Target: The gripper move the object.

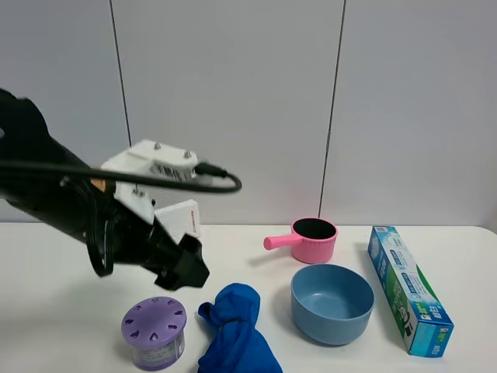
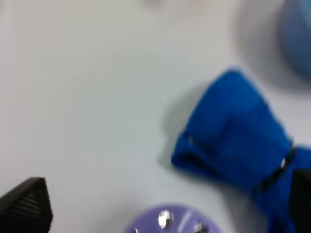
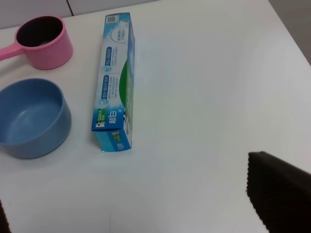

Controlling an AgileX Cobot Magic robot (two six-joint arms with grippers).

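Observation:
The object, a small round canister [image 1: 154,332] with a lilac pierced lid and clear body, stands at the table's front left. My left gripper [image 1: 186,272], the black clawed end of a thick black arm, hangs just above and behind it, not touching. In the blurred left wrist view the left gripper [image 2: 167,194] is open, with one fingertip [image 2: 29,204] at one edge and the other at the opposite edge, and the lilac lid [image 2: 170,221] sits between them at the frame's rim. My right gripper [image 3: 126,194] is open and empty over bare table. It is out of the high view.
A crumpled blue cloth [image 1: 237,330] lies right beside the canister, also in the left wrist view [image 2: 238,141]. A blue bowl [image 1: 332,303], a pink saucepan [image 1: 307,239] and a long toothpaste box [image 1: 408,289] stand to the right. A small white box [image 1: 180,217] sits behind the arm.

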